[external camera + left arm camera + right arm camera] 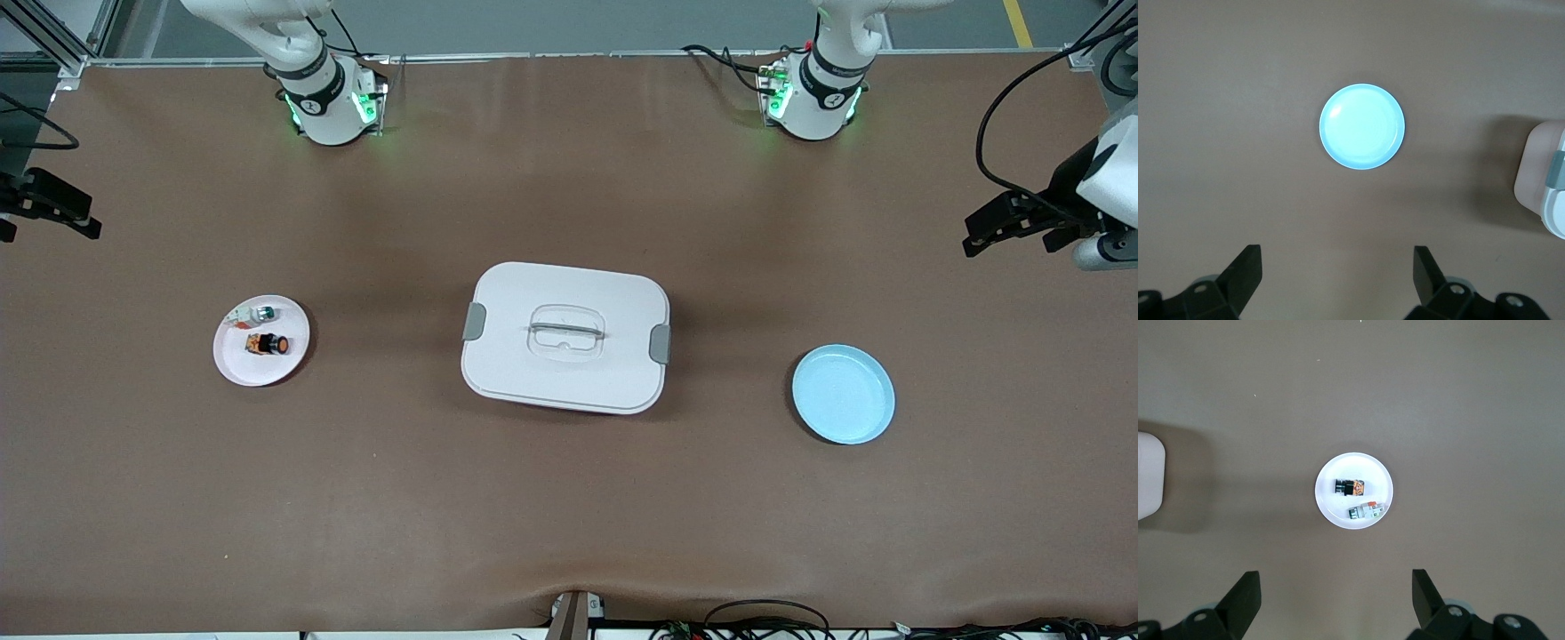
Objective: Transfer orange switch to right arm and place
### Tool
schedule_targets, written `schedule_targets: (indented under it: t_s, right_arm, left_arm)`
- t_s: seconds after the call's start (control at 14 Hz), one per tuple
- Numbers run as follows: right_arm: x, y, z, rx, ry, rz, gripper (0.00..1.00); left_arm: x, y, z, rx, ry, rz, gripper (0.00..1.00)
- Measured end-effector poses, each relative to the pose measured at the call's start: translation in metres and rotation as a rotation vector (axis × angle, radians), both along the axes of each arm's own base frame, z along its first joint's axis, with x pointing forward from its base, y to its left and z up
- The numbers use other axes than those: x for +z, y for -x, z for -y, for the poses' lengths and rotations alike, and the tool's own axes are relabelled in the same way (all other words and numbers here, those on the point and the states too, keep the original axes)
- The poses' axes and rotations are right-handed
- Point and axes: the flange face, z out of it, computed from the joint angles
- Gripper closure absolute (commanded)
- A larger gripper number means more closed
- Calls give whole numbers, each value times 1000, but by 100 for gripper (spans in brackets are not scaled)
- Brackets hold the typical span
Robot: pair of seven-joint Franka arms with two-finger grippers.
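Brown table (569,516), lidded white box (565,338) mid, orange switch (268,343) on white plate (233,364), both claws wide open, empty.

Lidded box (565,338) blocks table's middle (569,498)

Both arms wait raised — left gripper (1338,280) and right gripper (1337,600) spread wide, empty.

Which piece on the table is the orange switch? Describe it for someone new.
Start at the white lidded box, then go toward the right arm's end of the table to the small white round plate. The orange switch lies on it: stubby, black with orange bands, unlike the white-and-green piece beside it.
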Motion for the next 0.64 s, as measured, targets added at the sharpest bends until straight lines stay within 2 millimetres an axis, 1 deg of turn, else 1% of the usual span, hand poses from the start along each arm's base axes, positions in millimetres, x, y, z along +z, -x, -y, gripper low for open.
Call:
schedule_targets:
  t_s: [0.14, 0.43, 0.64]
  right_arm:
    - [3, 3, 4, -15, -16, 3, 0]
    - [0, 10, 24, -61, -70, -19, 0]
    - [0, 10, 25, -87, -77, -26, 0]
  left_arm:
    - [-1, -1, 0, 0, 0, -2, 0]
    - [0, -1, 0, 0, 0, -1, 0]
    - [0, -1, 0, 0, 0, -1, 0]
